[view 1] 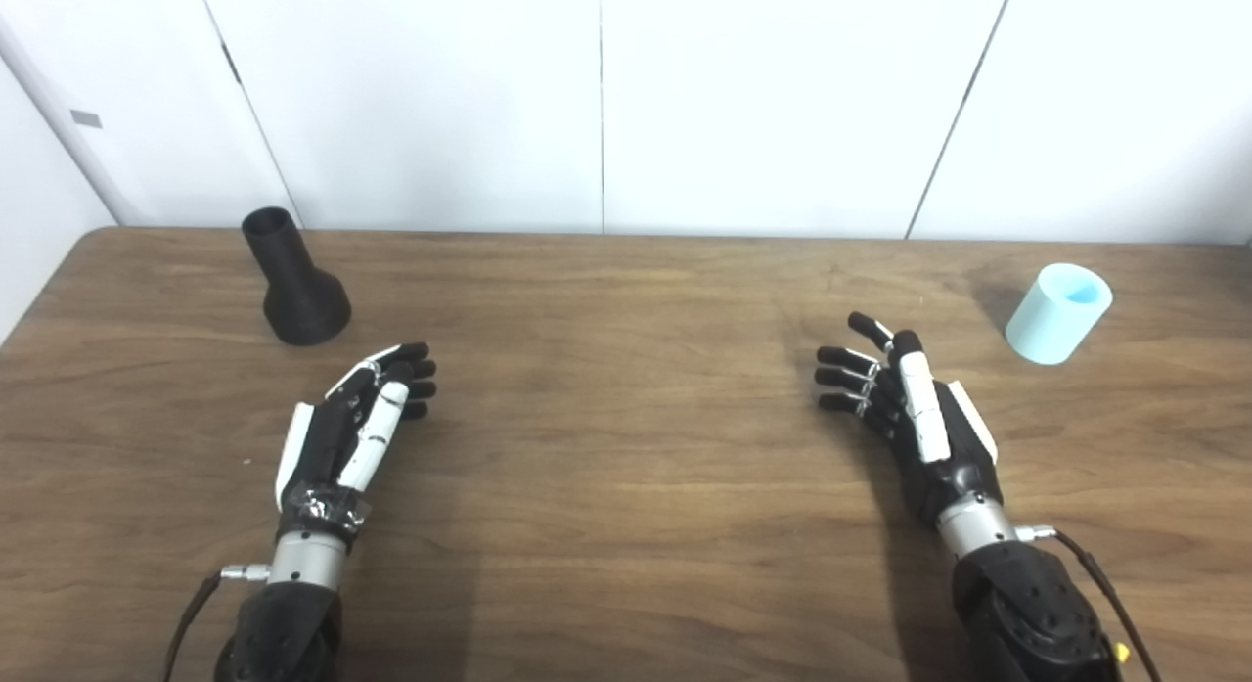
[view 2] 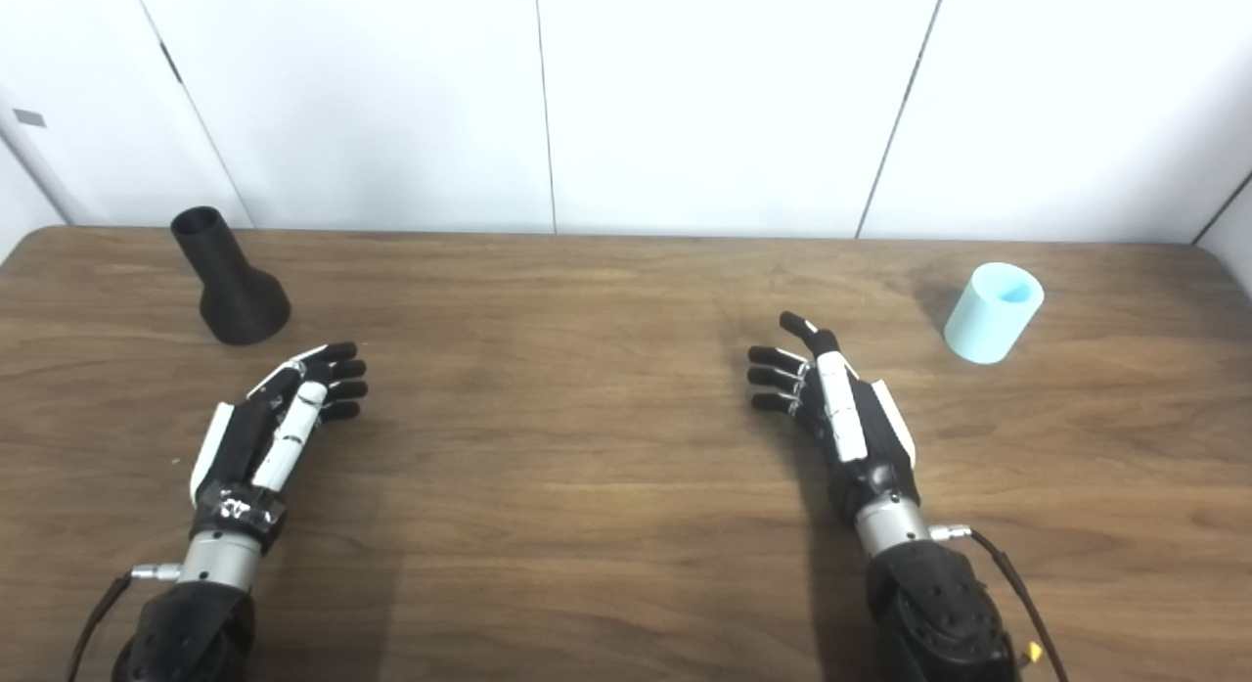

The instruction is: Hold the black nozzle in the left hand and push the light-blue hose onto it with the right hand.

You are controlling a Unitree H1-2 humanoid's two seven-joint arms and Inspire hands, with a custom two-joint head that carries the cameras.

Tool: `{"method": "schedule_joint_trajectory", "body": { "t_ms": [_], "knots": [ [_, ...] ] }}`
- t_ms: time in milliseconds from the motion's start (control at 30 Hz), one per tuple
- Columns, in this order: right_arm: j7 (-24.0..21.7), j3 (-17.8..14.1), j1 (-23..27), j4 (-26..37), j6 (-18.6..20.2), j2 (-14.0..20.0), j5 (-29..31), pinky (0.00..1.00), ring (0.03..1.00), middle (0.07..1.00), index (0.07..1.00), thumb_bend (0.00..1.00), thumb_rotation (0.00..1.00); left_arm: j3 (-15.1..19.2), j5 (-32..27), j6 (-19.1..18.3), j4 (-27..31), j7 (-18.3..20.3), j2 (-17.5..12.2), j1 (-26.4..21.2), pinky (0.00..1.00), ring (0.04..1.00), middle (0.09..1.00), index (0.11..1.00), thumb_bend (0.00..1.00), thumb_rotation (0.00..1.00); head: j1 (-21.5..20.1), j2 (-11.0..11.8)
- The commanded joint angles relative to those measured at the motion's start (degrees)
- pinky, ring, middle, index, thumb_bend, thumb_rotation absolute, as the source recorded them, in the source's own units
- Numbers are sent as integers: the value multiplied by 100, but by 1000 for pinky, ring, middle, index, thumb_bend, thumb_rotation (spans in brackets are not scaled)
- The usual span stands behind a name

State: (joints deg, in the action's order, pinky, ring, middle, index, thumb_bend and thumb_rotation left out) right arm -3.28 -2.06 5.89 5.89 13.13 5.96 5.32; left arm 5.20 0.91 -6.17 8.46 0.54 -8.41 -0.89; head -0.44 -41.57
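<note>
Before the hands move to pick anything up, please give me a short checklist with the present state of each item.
1. Left hand holds nothing, fingers apart: ok.
2. Right hand holds nothing, fingers apart: ok.
3. Nozzle stands upright on its wide base, narrow end up, beyond the left hand and apart from it: ok.
4. Hose stands at the far right, open end up, beyond the right hand and apart from it: ok.
5. Table between the hands and between each hand and its part shows nothing in the way: ok.
6. Whether the hose bore fits the nozzle neck: cannot tell.
</note>
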Motion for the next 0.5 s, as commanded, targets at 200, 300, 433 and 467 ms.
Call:
{"method": "schedule_joint_trajectory", "body": {
  "t_ms": [200,300,433,467],
  "knots": [
    [-36,19,62,120,-42,19,-29,643,727,736,885,504,1000,-20,0,106,106,28,-19,-50,704,723,746,753,375,658,-9,-7],
    [-43,10,62,115,-49,13,-10,647,728,734,884,500,1000,-10,-7,79,116,13,-4,-48,700,715,739,748,379,645,-2,3],
    [-37,4,67,97,-41,16,-12,647,724,728,881,504,1000,-27,24,69,136,14,-9,-39,702,715,739,748,385,571,11,14],
    [-41,0,66,94,-39,20,-6,649,725,729,882,505,1000,-40,62,49,161,0,-2,-35,697,714,739,749,380,523,41,24]
  ]
}}
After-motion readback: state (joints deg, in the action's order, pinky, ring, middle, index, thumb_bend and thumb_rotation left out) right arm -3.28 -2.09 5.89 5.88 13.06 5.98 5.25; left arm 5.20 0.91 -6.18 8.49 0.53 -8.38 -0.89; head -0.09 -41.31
